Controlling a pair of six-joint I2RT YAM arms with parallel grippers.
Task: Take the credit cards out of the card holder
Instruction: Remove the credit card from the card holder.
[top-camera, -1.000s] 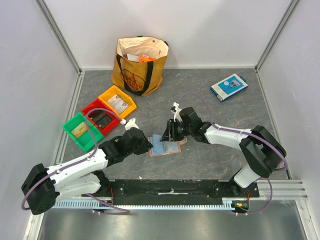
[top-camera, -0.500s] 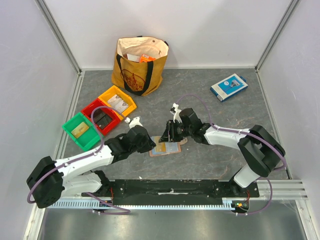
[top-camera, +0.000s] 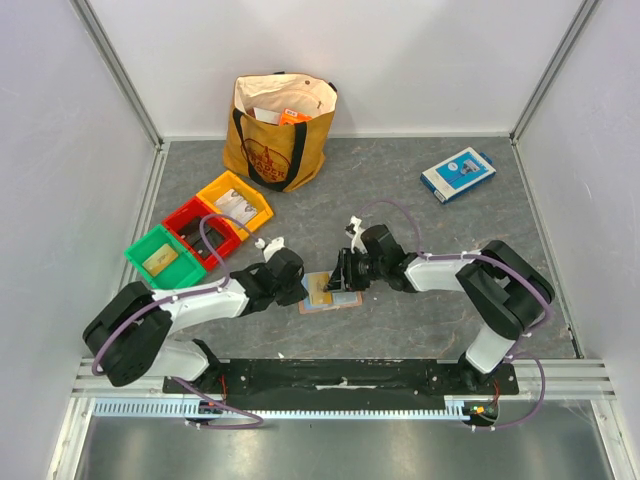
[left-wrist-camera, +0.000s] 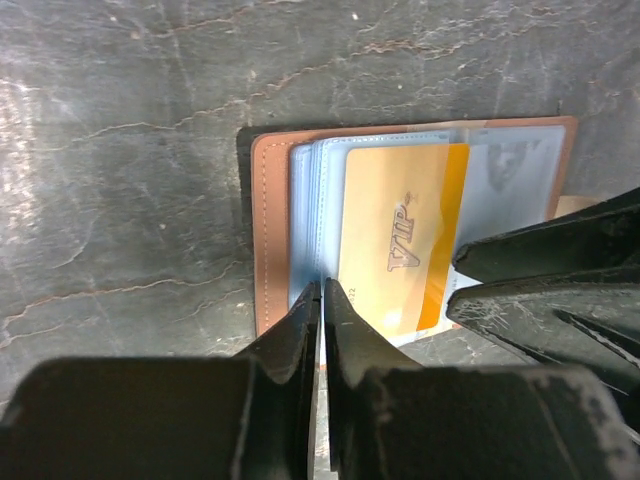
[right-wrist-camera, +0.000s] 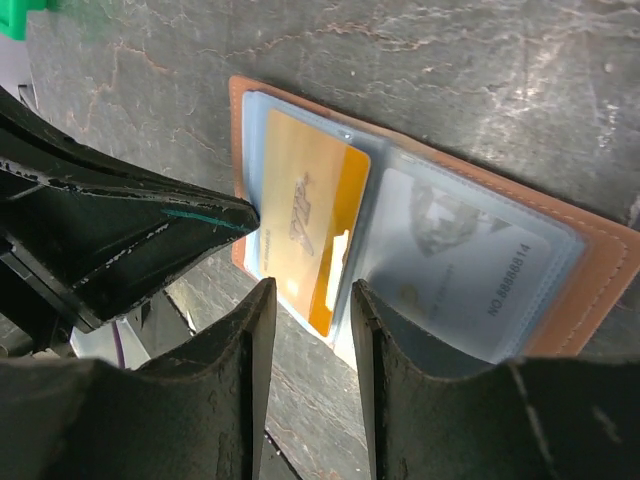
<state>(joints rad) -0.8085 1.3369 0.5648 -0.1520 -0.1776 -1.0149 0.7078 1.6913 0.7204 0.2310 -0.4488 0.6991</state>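
The card holder (top-camera: 346, 298) lies open on the table, tan leather outside (left-wrist-camera: 265, 230), with pale blue clear sleeves. A gold VIP credit card (left-wrist-camera: 400, 240) sits in the left sleeve and also shows in the right wrist view (right-wrist-camera: 305, 215). A pale card with a number (right-wrist-camera: 450, 260) lies in the right sleeve. My left gripper (left-wrist-camera: 322, 292) (top-camera: 300, 288) is shut on the edge of a pale blue sleeve. My right gripper (right-wrist-camera: 312, 290) (top-camera: 338, 280) is open, its jaws either side of the gold card's near end, just above it.
A tan tote bag (top-camera: 280, 130) stands at the back. Yellow (top-camera: 234, 203), red (top-camera: 200, 232) and green (top-camera: 163, 262) bins sit at the left. A blue-and-white flat box (top-camera: 457, 174) lies at the back right.
The blue sleeve page that covered the holder has been turned aside, and the gold card now shows. My left gripper has moved in to the holder's left edge. The right gripper has shifted slightly lower.
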